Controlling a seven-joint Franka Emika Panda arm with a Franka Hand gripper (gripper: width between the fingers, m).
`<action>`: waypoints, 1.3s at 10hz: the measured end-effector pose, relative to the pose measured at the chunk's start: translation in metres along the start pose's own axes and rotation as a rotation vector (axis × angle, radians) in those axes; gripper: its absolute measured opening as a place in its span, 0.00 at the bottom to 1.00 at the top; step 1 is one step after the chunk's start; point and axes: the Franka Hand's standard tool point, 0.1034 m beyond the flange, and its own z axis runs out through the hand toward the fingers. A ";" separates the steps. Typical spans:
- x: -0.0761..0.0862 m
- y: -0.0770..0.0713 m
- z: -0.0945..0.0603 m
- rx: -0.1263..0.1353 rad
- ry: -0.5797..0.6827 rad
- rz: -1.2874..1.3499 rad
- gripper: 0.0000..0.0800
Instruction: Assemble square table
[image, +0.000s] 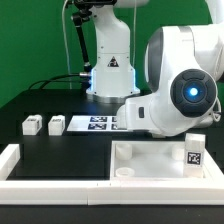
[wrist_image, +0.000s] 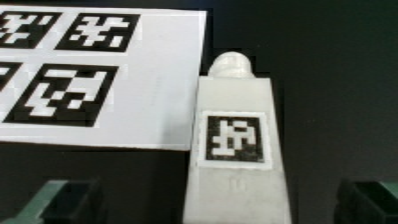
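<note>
In the wrist view a white leg (wrist_image: 235, 140) with one black-and-white tag lies on the black table beside the marker board (wrist_image: 107, 80). My gripper (wrist_image: 214, 208) is open. Its dark fingertips (wrist_image: 63, 203) stand wide apart on either side of the leg's near end, without touching it. In the exterior view the square tabletop slab (image: 150, 163) lies at the front right, with round corner sockets. A tagged leg (image: 194, 152) stands upright at its right side. Two more legs (image: 32, 125) (image: 55, 124) lie flat at the left. The arm's body hides the gripper there.
The low white border rail (image: 40, 170) runs along the table's front and left side. The marker board (image: 95, 122) lies in the middle of the table in front of the robot base (image: 108, 75). Cables hang at the back left.
</note>
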 end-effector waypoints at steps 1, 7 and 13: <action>0.002 -0.003 0.006 -0.002 0.007 0.007 0.81; 0.003 -0.002 0.019 0.003 0.020 0.042 0.53; 0.003 0.000 0.019 0.007 0.020 0.045 0.36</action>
